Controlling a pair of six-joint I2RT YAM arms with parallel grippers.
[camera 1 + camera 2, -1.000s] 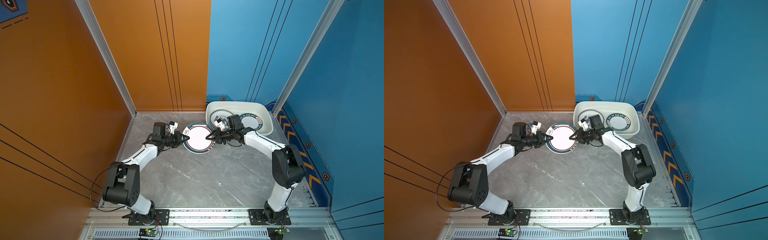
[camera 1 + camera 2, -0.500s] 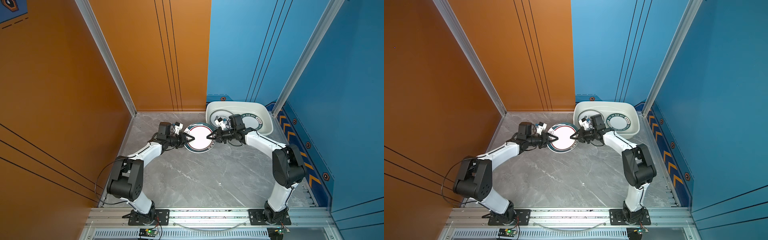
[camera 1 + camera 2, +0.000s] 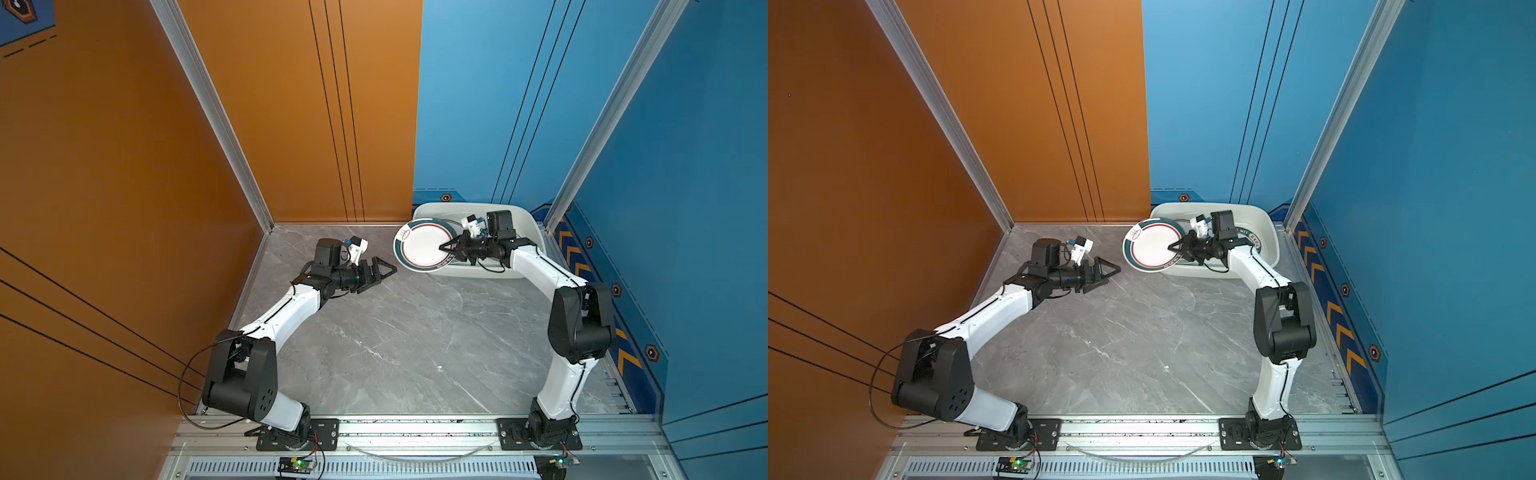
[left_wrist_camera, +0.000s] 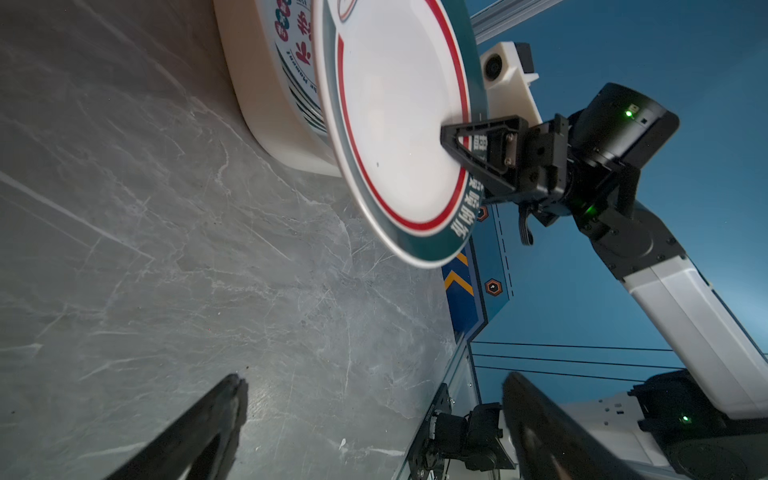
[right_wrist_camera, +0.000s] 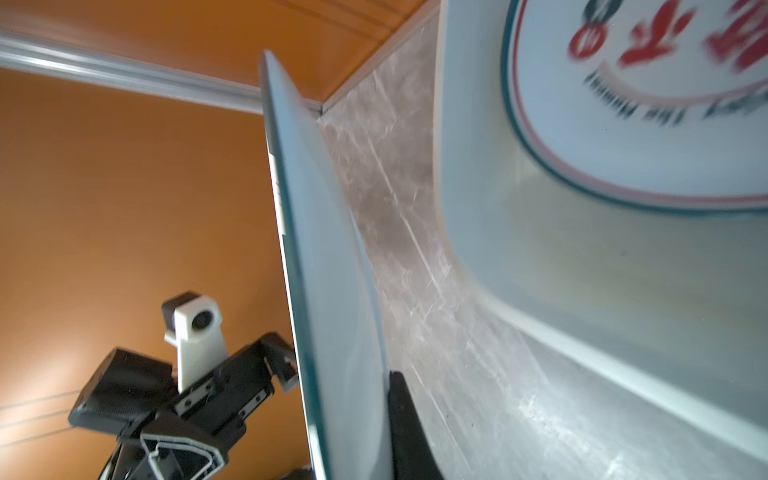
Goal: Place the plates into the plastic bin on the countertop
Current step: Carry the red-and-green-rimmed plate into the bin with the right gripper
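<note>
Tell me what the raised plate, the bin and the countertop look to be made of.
The raised plate: glossy white with green-and-red rim, thin edge; glazed ceramic or melamine, cannot tell which. The bin: likely moulded plastic, smooth white, rounded corners, soft sheen. The countertop: grey with white veins, faint sheen; marble or a marble-print laminate.

orange wall panels (image 3: 124, 166) left and far-left; blue panels (image 3: 706, 166) far-right and right. aluminium corner posts (image 3: 217, 120) between. orange chevrons (image 3: 628, 360) low right.
</note>
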